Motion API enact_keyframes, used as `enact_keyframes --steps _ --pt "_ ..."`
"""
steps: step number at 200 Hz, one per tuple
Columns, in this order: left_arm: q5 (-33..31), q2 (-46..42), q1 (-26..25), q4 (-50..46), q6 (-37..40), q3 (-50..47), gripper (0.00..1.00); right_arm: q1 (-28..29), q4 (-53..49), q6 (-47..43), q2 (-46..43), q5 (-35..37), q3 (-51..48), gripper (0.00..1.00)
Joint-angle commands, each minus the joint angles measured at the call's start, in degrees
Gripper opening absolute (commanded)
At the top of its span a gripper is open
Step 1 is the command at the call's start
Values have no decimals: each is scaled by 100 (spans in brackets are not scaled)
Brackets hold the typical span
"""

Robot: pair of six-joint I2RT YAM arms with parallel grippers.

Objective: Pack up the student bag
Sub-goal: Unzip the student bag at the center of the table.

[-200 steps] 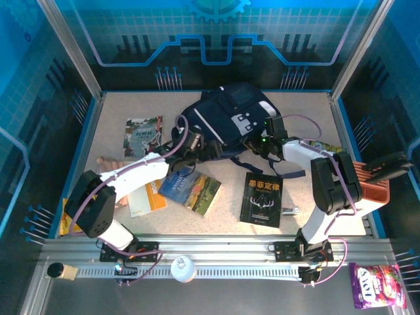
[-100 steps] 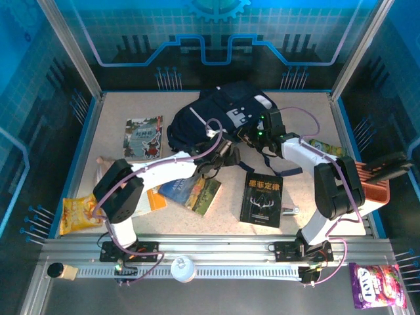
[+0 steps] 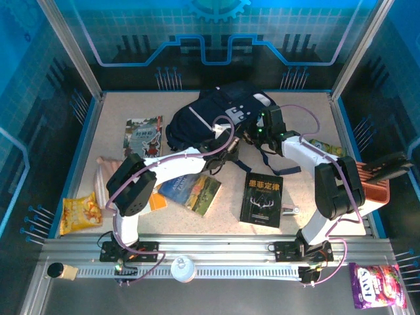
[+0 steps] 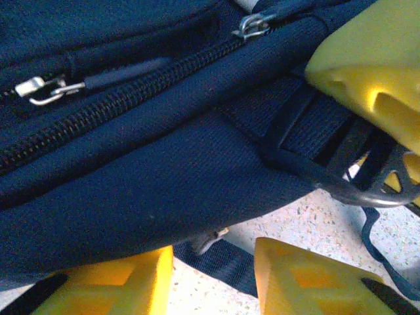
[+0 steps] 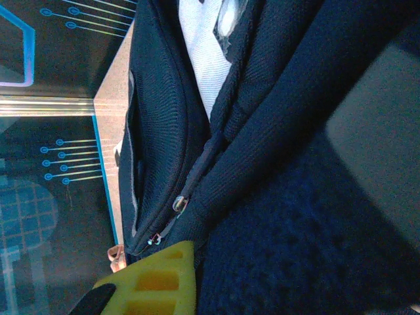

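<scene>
The student bag point(image 3: 213, 117), dark navy with a grey-white patch, lies at the back middle of the table. My left gripper point(image 3: 226, 146) sits at its near edge. In the left wrist view the left gripper point(image 4: 213, 279) is open, its yellow fingers point(image 4: 105, 282) above the table astride a black strap point(image 4: 223, 262) under the student bag point(image 4: 164, 177). My right gripper point(image 3: 264, 126) presses into the bag's right side. One yellow finger point(image 5: 151, 282) shows there against the student bag point(image 5: 295, 197), and fabric hides the other. It looks shut on the bag.
A black book point(image 3: 261, 199) lies front right. A green-blue book point(image 3: 194, 189) and an orange one point(image 3: 155, 199) lie under the left arm, an illustrated book point(image 3: 143, 136) at the left. A yellow snack bag point(image 3: 79, 213), an orange rack point(image 3: 371, 187) and a candy bag point(image 3: 377, 283) sit at the edges.
My left arm has swung right, from the bag's left side to its near front edge. The bag has shifted slightly back, with the right gripper staying on it.
</scene>
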Motion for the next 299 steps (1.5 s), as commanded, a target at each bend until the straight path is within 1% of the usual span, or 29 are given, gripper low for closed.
enact_keyframes --steps 1,16,41,65,127,156,176,193,208,216,246,269,282,299 --pt "-272 72 -30 551 547 -35 36 95 426 52 -197 -408 255 7" --pt "-278 147 -30 658 633 16 32 100 431 63 -199 -409 256 7" --pt "-500 241 -30 677 620 104 29 90 418 61 -207 -421 257 7" --pt "-502 328 -30 659 609 195 25 98 396 52 -216 -416 257 7" --pt "-601 465 -27 707 522 269 25 97 340 17 -198 -420 327 7" --pt "-617 389 -23 718 560 252 18 88 291 -18 -235 -338 301 7" --pt "-574 271 -26 664 490 140 15 89 258 -51 -226 -261 292 7" --pt "-475 112 5 591 404 -21 12 81 222 -84 -203 -208 300 7" --pt "-355 -78 53 625 374 -262 5 71 179 -119 -171 -162 324 7" --pt "-263 -206 89 678 373 -432 2 63 185 -131 -164 -146 335 7" --pt "341 -735 320 668 347 -1002 2 45 69 -281 -125 -79 427 7" --pt "637 -1180 475 779 478 -1538 2 24 -42 -378 -111 11 477 6" --pt "701 -1388 562 871 610 -1847 3 10 -97 -411 -114 47 494 6" --pt "847 -1607 774 962 662 -2201 3 -8 -122 -418 -102 45 481 6"
